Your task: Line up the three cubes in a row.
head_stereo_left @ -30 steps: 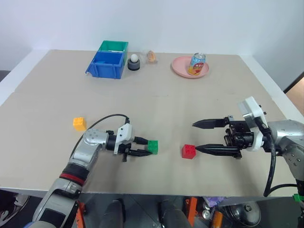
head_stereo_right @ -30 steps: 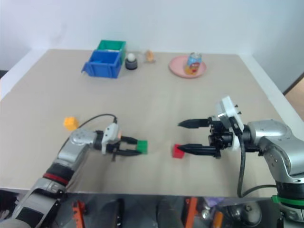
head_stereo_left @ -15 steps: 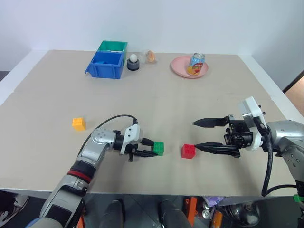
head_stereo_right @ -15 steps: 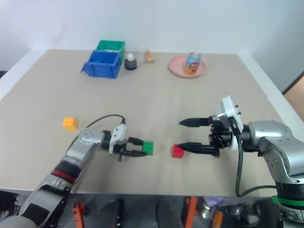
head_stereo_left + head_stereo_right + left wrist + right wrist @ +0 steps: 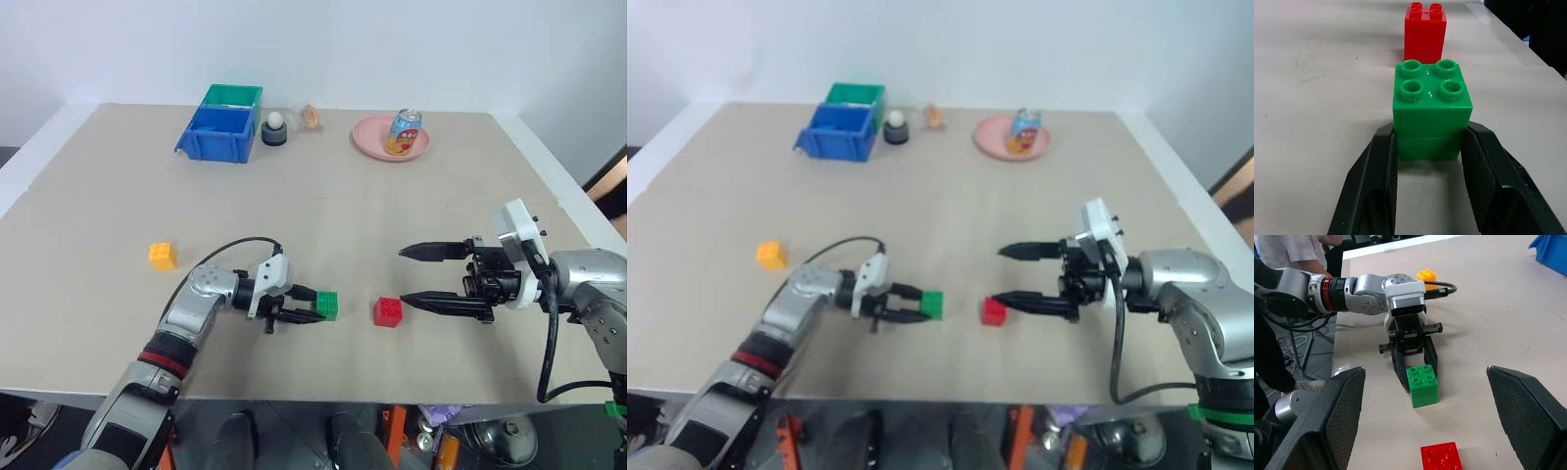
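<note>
The left pincer [image 5: 1427, 142] lies low on the table [image 5: 323, 215], straddling the lower half of the green cube [image 5: 1431, 107]. The cube sits flat on the table, and I cannot tell whether the pincer is pinching it or merely standing around it, because the contact faces are hidden from me. I judge it is set there because the red cube [image 5: 388, 311] sits just at its 3 o'clock, a small gap away, so the pair already reads as the start of a row.

The right pincer [image 5: 403, 274] is spread wide and holds nothing. It points in from 3 o'clock of the red cube, its lower tip near that cube but apart from it. I take it to be parked clear.

The yellow-orange cube [image 5: 163, 256] sits well apart, at about 10 o'clock of the green cube, and by my reading it is the one left to bring in.

Towards 12 o'clock stand a blue bin [image 5: 217, 132] and a green bin [image 5: 235, 94], and a soda can [image 5: 406, 130] on a pink plate [image 5: 370, 143]. Beside the bins is a small thing [image 5: 312, 117] that I cannot identify. In the right wrist view a person [image 5: 1288, 249] stands by the table, cut off at the frame's edge.
</note>
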Robot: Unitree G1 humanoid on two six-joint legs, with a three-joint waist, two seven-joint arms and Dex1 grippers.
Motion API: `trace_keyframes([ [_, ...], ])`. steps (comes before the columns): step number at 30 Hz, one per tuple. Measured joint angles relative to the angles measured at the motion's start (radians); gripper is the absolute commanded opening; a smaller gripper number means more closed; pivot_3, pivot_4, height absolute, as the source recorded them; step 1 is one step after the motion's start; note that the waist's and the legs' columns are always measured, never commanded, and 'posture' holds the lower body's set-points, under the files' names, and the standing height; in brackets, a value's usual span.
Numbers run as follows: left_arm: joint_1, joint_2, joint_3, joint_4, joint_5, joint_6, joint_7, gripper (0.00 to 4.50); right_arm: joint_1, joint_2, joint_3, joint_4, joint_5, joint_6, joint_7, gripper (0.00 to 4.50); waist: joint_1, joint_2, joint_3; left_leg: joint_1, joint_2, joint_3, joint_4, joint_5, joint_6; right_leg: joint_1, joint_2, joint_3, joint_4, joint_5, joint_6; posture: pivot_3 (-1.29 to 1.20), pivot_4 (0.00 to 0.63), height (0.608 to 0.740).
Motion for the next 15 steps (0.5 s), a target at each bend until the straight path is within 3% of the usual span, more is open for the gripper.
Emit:
trace_keyframes([
  [5, 0.004, 0.003, 0.003, -0.017, -0.017, 0.049, 0.000, 4.31, -0.001, 0.000, 0.000, 0.002, 0.000, 0.000, 0.000, 4.10, 0.000, 0.000, 0.000, 0.000, 0.000, 0.000, 0.000, 0.000, 0.000, 0.000, 0.000, 0.000, 0.000, 0.000, 0.000, 0.00, 0.150, 0.740],
  [6, 0.009, 0.005, 0.003, -0.028, -0.025, 0.061, -0.006, 4.45, -0.004, 0.000, 0.000, 0.007, 0.000, 0.000, 0.000, 4.10, 0.000, 0.000, 0.000, 0.000, 0.000, 0.000, 0.000, 0.000, 0.000, 0.000, 0.000, 0.000, 0.000, 0.000, 0.000, 0.00, 0.150, 0.740],
  [15, 0.042, 0.025, 0.030, -0.167, -0.147, 0.204, -0.051, 4.45, -0.039, 0.003, 0.003, 0.033, 0.000, 0.000, -0.001, 4.10, 0.000, 0.000, 0.000, 0.000, 0.000, 0.000, 0.000, 0.000, 0.000, 0.000, 0.000, 0.000, 0.000, 0.000, 0.000, 0.00, 0.150, 0.740],
])
